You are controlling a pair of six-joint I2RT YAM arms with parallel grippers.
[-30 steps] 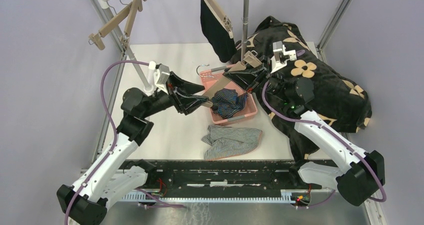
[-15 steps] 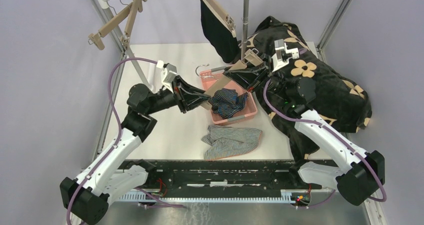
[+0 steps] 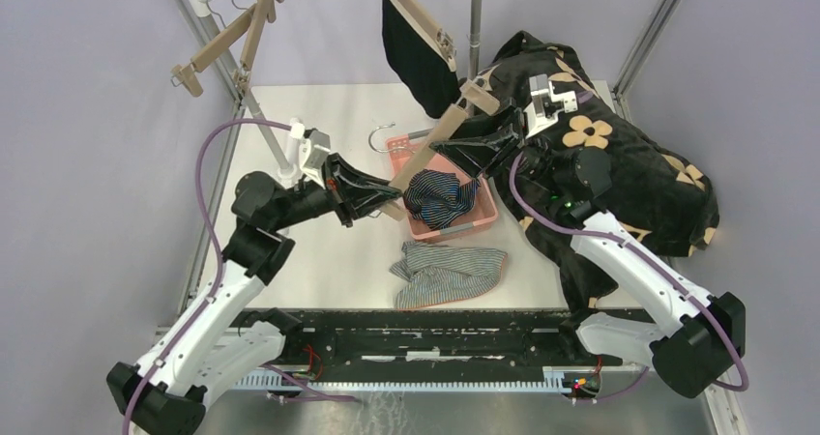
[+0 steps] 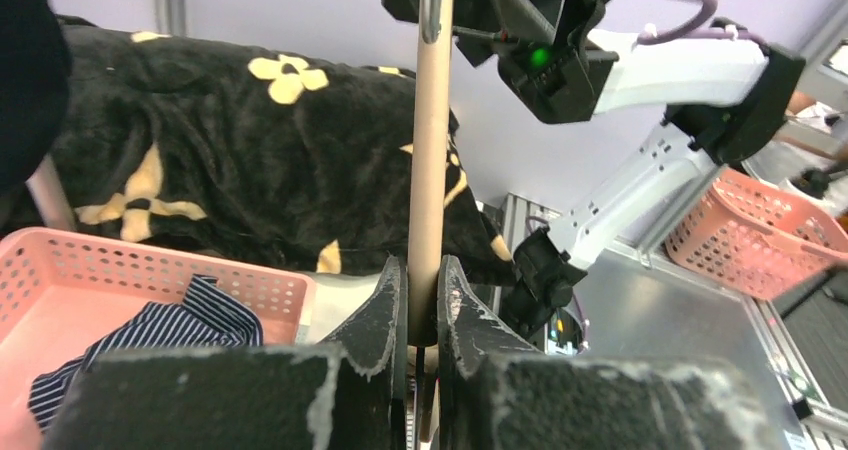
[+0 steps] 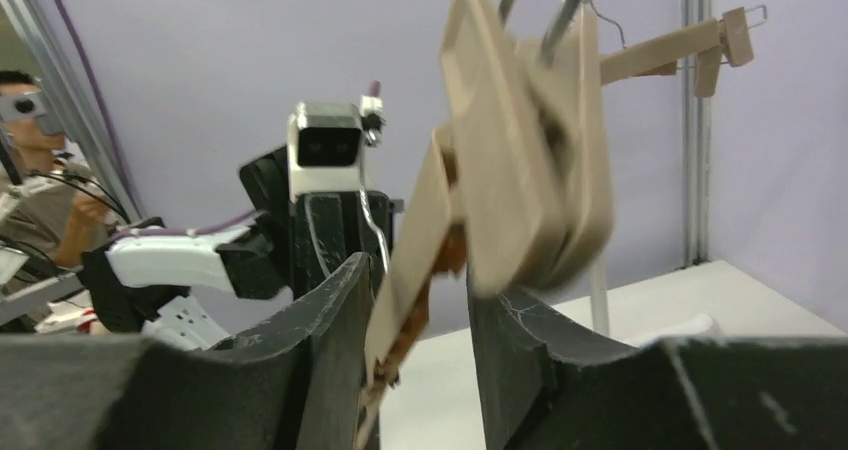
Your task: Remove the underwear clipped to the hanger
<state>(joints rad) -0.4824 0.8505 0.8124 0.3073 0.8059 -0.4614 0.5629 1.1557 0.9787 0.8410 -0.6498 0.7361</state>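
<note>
We clamp left pincer (image 3: 391, 200) tight on wooden hanger (image 3: 433, 153), lower end; right pincer (image 3: 456, 146) stands half-wide around upper end. Black underwear (image 3: 411, 53) hangs just beyond, nearer right arm.

In the right wrist view the hanger (image 5: 520, 160) hung so close to the lens that its clip was a blur. Its bar ran down between the right fingers (image 5: 330, 350) and off the bottom edge. In the left wrist view the bar's top was cut by the upper edge and its foot was hidden between the left fingers (image 4: 385, 315). The navy striped shorts (image 4: 200, 315) lay partly behind them. The pink basket (image 4: 60, 260) ran off the left edge, where a dark cloth (image 4: 20, 70) showed too little to identify.
</note>
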